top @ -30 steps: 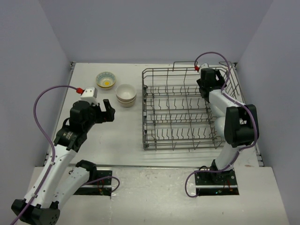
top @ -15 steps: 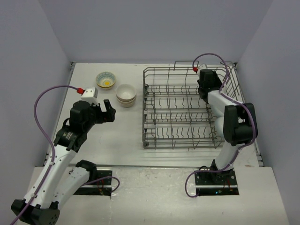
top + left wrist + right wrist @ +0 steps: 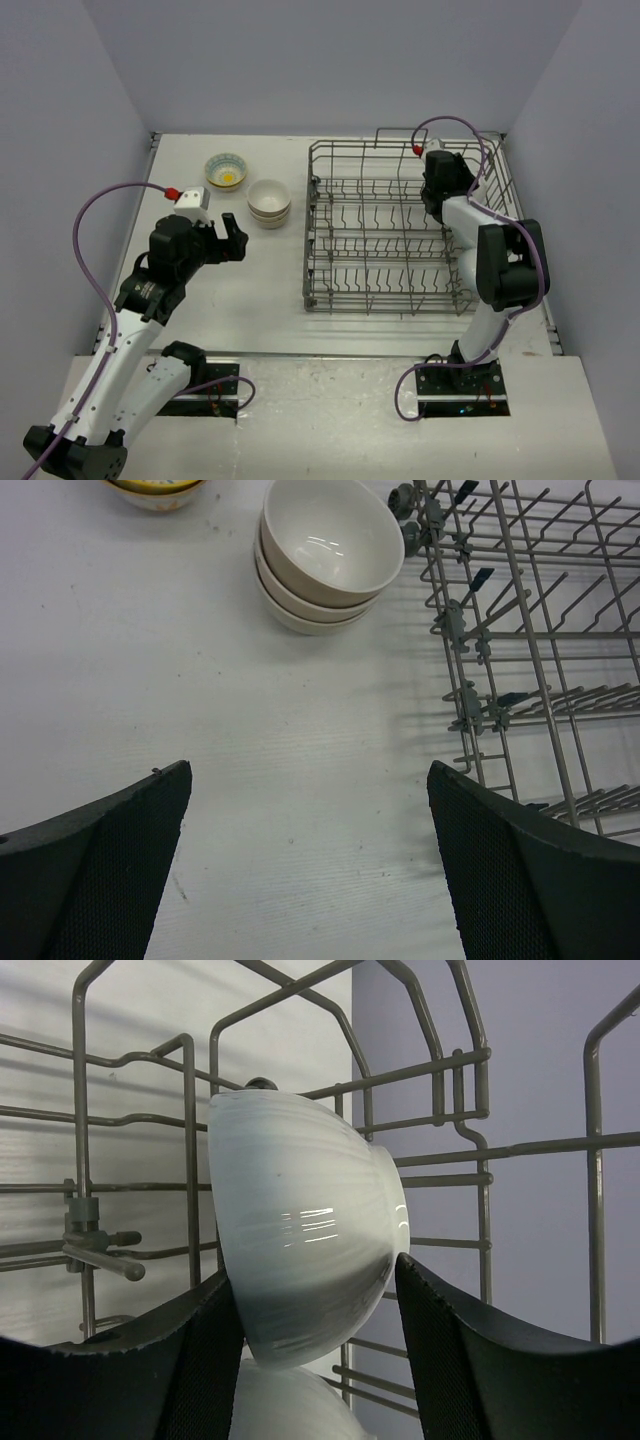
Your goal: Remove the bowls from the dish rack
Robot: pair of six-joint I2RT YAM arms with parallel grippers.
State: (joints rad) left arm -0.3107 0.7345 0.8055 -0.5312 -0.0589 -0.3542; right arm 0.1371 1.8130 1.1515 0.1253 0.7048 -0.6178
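My right gripper (image 3: pixel 312 1270) is closing on a white bowl (image 3: pixel 300 1190) that stands on edge inside the dish rack (image 3: pixel 190 1140), one finger on each side of it. A second white bowl (image 3: pixel 290 1400) shows just below. From above, the right wrist (image 3: pixel 445 178) reaches into the far right corner of the grey wire dish rack (image 3: pixel 311 225) and hides those bowls. My left gripper (image 3: pixel 308 770) hangs open over bare table, left of the rack. Ahead of it sit a stack of beige bowls (image 3: pixel 330 550) (image 3: pixel 269 201) and a patterned bowl (image 3: pixel 226 171) with a yellow inside.
The rack's upright tines (image 3: pixel 500 630) stand close to the right of my left gripper. Walls close off the table at the back and both sides. The right arm's elbow (image 3: pixel 510 265) leans over the rack's right side.
The right wrist has edged away from the back wall, and the rack has shifted slightly toward that wall. The left arm has not moved.
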